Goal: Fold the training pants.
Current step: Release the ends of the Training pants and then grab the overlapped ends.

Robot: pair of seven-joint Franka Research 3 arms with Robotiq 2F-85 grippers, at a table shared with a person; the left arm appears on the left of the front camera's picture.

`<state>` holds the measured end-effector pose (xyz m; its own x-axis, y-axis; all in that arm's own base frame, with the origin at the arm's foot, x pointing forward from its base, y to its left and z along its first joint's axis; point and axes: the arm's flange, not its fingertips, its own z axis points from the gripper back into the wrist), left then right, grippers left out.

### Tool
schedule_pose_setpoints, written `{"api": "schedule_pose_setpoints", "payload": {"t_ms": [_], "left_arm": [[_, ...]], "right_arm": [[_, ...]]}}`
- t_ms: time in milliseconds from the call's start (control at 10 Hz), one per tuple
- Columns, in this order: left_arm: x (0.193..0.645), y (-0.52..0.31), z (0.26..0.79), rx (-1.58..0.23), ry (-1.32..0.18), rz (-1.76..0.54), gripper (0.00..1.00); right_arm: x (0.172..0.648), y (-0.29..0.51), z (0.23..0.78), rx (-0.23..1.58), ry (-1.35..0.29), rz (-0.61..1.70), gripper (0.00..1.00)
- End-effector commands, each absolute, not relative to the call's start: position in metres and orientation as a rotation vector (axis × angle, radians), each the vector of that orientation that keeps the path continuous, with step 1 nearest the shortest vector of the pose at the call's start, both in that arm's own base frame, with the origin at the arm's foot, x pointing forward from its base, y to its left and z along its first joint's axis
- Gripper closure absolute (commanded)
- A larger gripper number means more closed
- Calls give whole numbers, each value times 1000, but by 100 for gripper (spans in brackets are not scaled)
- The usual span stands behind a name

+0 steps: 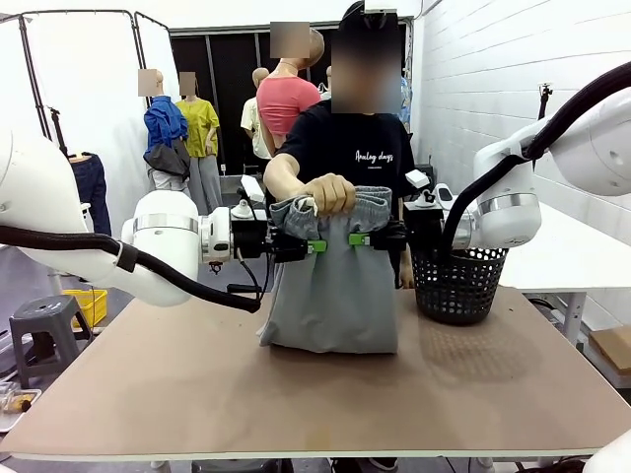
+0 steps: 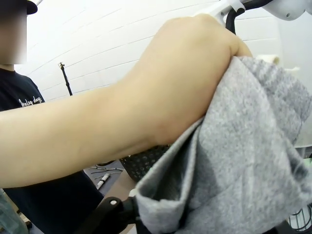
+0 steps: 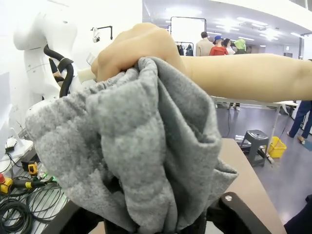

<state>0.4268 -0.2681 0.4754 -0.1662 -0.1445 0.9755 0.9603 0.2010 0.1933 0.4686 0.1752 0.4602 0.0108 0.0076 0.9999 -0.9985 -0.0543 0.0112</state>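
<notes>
Above the table (image 1: 197, 394), training pants (image 1: 335, 301) hang upright, lower end resting on it, waistband bunched in the person's hand (image 1: 330, 193). Left gripper (image 1: 314, 246) and right gripper (image 1: 360, 239) each straddle fabric just under the waistband (clamped or not: cannot tell).

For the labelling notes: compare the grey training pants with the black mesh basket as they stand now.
The training pants are light grey soft fabric; the basket is black open mesh. The pants hang from the person's hand at the top, with the left gripper and right gripper pinching their sides; the basket stands by itself. The pants reach higher than the basket. Both touch the table.
</notes>
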Motion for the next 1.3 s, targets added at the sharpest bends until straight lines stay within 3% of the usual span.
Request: {"api": "schedule_pose_setpoints", "payload": {"t_ms": [0,400,800,1200], "left_arm": [[430,-268,474,-881,-1408,-1210,100],[429,-251,480,-873,-1428,-1184,100],[434,-252,469,-922,-1319,-1230,100],[432,-255,475,-877,-1357,-1198,100]], "right_arm": [[476,175,466,1277,-1128,1243,100],[479,166,467,1273,-1070,1243,100],[483,170,469,1232,-1079,1282,100],[475,168,464,1239,-1083,1271,100]]}}
